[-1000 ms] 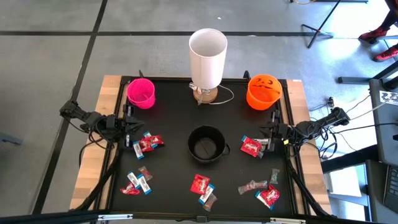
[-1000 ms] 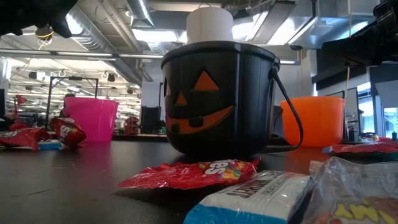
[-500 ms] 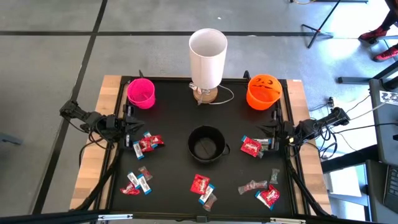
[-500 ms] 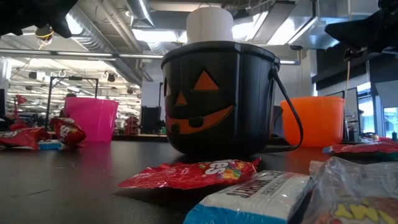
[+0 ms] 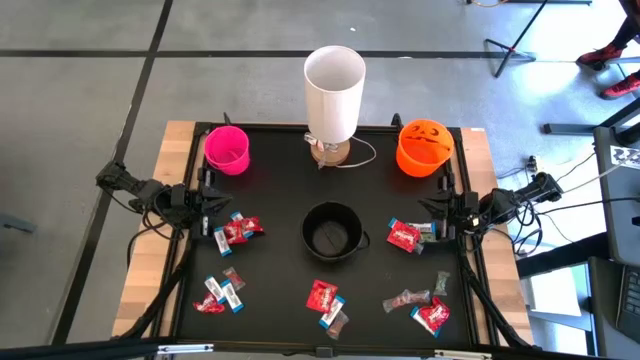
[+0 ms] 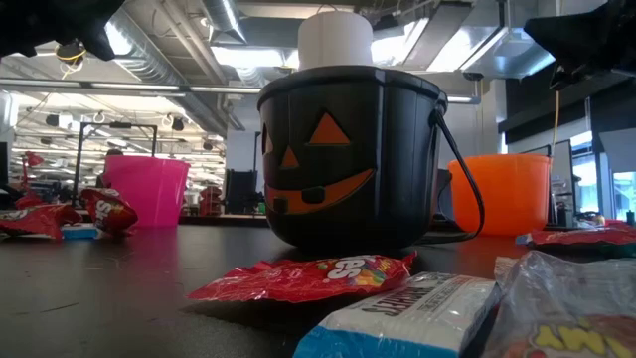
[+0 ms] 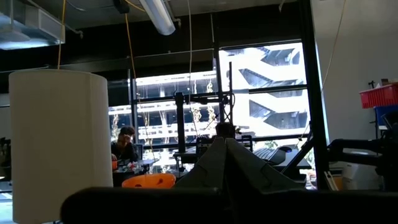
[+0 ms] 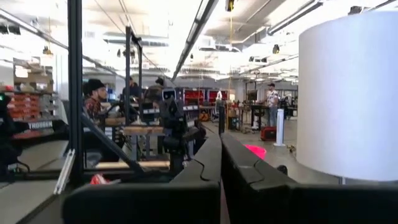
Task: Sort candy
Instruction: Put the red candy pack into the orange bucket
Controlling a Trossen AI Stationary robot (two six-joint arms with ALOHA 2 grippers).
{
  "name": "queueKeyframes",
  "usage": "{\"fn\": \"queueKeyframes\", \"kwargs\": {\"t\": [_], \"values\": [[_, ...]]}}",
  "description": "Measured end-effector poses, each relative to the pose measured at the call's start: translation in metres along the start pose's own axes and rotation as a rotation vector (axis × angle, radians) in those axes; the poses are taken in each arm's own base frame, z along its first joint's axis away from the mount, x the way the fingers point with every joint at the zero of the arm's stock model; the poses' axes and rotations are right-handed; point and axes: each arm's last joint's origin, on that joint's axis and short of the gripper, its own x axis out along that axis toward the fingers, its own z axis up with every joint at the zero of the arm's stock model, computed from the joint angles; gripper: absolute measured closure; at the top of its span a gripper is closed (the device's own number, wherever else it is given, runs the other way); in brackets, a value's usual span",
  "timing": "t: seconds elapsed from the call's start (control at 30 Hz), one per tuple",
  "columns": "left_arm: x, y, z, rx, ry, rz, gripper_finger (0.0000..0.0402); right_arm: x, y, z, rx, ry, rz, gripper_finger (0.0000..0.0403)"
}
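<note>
From above, the black worktop (image 5: pixel 280 200) carries a round black pumpkin bucket (image 5: pixel 331 232) at its middle, a pink plastic cup (image 5: pixel 227 149) and an orange pumpkin bucket (image 5: pixel 424 146) toward the far corners, and a tall white cylinder (image 5: pixel 333 92) between them at the far edge. The candy (image 5: pixel 238 231), small wrapped sweets in red packets, blue-and-white mini bars and greyish wrappers, lies scattered on the worktop: one cluster just beside the left tool (image 5: pixel 213 208), one red packet (image 5: pixel 404 237) just beside the right tool (image 5: pixel 432 215), more along the near edge. Both tools sit at the worktop's side edges, fingers pressed together, holding nothing.

At worktop level, the black bucket (image 6: pixel 350 159) shows its carved orange face; a red packet (image 6: pixel 308 277) and a blue-and-white bar (image 6: pixel 397 316) lie in front of it, the pink cup (image 6: pixel 147 189) and orange bucket (image 6: pixel 502 192) behind.

The left wrist view shows that tool's fingers (image 7: pixel 217 168) meeting, the white cylinder (image 7: pixel 59 143) beyond.

The right wrist view shows its fingers (image 8: pixel 239 165) together too, beside the white cylinder (image 8: pixel 348 93).
</note>
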Motion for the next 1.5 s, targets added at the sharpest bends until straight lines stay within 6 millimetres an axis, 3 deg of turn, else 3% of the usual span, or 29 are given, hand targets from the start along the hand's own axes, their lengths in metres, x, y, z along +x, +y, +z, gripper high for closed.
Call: {"fn": "queueKeyframes", "kwargs": {"t": [0.4,0.63,0.77,1.1,1.5], "values": [[0.0,0.0,0.0,0.0,0.0,0.0,0.0398,-0.001,-0.001,0.011,0.084,-0.11,0.02,0.0402],[0.0,0.0,0.0,0.0,0.0,0.0,0.0398,-0.001,0.002,0.013,0.227,-0.135,0.168,0.0402],[0.0,0.0,0.0,0.0,0.0,0.0,0.0398,-0.001,0.0,0.017,0.23,-0.141,0.126,0.0402],[0.0,0.0,0.0,0.0,0.0,0.0,0.0398,0.001,-0.005,0.037,0.088,0.134,0.112,0.0402],[0.0,0.0,0.0,0.0,0.0,0.0,0.0398,0.004,-0.001,0.024,0.1,0.312,0.085,0.0402]]}}
